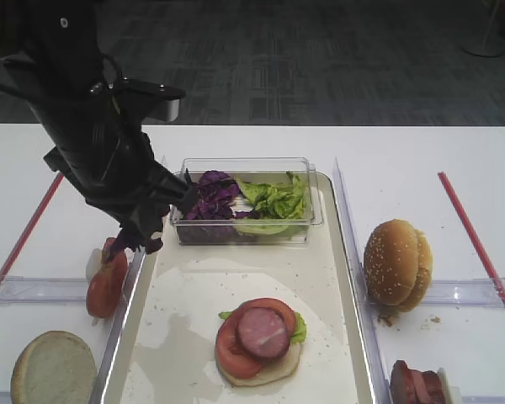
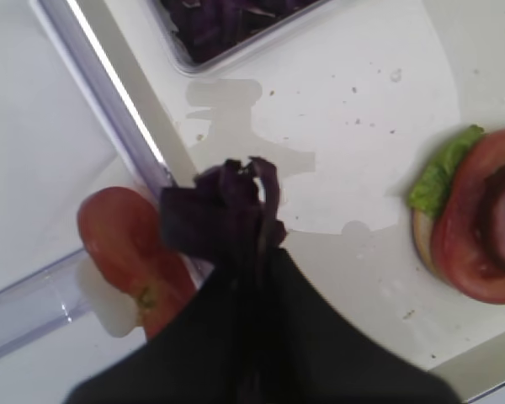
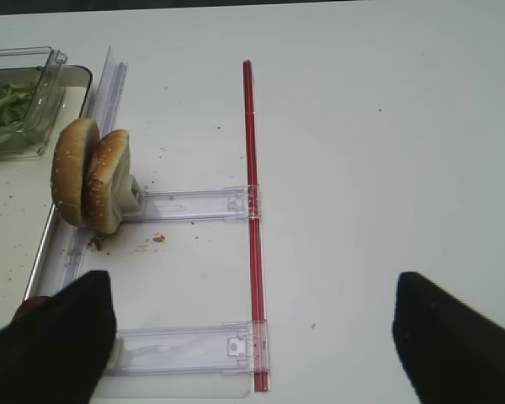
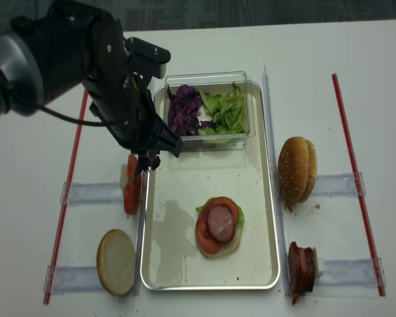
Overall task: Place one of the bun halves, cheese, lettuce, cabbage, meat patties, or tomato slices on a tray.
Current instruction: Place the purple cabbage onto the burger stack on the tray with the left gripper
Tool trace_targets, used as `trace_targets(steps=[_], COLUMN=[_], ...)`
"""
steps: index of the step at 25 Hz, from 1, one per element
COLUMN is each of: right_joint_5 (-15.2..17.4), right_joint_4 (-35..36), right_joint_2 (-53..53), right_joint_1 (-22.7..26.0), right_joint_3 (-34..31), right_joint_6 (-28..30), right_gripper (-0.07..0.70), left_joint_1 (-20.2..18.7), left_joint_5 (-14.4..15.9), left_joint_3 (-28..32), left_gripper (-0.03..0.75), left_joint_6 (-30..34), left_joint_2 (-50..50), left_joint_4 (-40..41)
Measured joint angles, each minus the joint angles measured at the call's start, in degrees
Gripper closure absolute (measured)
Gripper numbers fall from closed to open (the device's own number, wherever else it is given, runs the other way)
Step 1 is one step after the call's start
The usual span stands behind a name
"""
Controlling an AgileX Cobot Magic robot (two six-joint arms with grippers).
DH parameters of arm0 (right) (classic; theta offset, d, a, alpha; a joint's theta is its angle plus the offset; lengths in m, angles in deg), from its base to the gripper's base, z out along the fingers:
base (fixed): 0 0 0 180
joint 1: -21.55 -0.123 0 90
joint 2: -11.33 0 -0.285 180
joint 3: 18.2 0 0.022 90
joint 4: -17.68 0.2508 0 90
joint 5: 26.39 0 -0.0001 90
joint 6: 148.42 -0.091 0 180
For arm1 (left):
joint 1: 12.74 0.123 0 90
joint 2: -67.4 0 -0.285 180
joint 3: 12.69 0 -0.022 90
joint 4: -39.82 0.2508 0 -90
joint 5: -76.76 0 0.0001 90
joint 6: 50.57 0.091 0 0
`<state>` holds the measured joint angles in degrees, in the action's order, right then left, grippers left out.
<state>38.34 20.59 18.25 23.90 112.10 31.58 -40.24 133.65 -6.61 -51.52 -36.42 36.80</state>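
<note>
My left gripper (image 2: 252,252) is shut on a dark purple cabbage piece (image 2: 223,210) and hangs over the left rim of the tray (image 1: 185,295), beside the tomato slices (image 2: 126,244) on the left rack. On the tray lies a stack of pale bun half, lettuce, tomato and a meat patty (image 1: 263,332). In the exterior views the left gripper (image 4: 147,165) sits just left of the clear box. My right gripper (image 3: 252,337) stands open over bare table, nothing between its fingers (image 3: 50,337). Cheese is out of view.
A clear box (image 1: 244,202) of cabbage and lettuce stands at the tray's far end. A pale bun half (image 1: 53,369) lies front left. Sesame bun halves (image 1: 396,263) and meat patties (image 1: 417,385) stand on the right racks. Red strips (image 1: 475,244) run along both sides.
</note>
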Motion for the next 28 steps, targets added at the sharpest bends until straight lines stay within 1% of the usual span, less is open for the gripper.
trace_targets(steps=[3,5,7,12,14,17,19,22,26,28], right_joint_5=[0.0,0.0,0.0,0.0,0.0,0.0,0.0,0.0,0.0,0.0], right_joint_4=[0.0,0.0,0.0,0.0,0.0,0.0,0.0,0.0,0.0,0.0], right_joint_2=[0.0,0.0,0.0,0.0,0.0,0.0,0.0,0.0,0.0,0.0], right_joint_1=[0.0,0.0,0.0,0.0,0.0,0.0,0.0,0.0,0.0,0.0], right_joint_3=[0.0,0.0,0.0,0.0,0.0,0.0,0.0,0.0,0.0,0.0], right_joint_6=[0.0,0.0,0.0,0.0,0.0,0.0,0.0,0.0,0.0,0.0], right_gripper=[-0.046,-0.046,-0.046,-0.046,-0.046,-0.046,-0.046,-0.046,-0.046,-0.046], left_joint_1=[-0.3,-1.7,-4.2,-13.3,-16.7,-20.5,-22.2,-23.6,-23.8,-23.8], left_joint_5=[-0.1,-0.2,-0.4,-0.8,-1.6,-2.8,-3.1,-3.3,-3.7,-4.5], left_joint_3=[0.0,0.0,0.0,0.0,0.0,0.0,0.0,0.0,0.0,0.0], left_gripper=[0.693,0.694,0.697,0.704,0.704,0.704,0.704,0.704,0.705,0.705], left_joint_6=[1.3,1.7,1.8,1.7,1.0,-0.2,-0.9,-1.8,-2.1,-2.2], left_joint_2=[0.0,0.0,0.0,0.0,0.0,0.0,0.0,-1.0,-2.5,-2.7], left_joint_4=[-1.8,-2.0,-2.0,-2.2,-2.2,-2.2,-2.3,-2.5,-2.8,-2.9])
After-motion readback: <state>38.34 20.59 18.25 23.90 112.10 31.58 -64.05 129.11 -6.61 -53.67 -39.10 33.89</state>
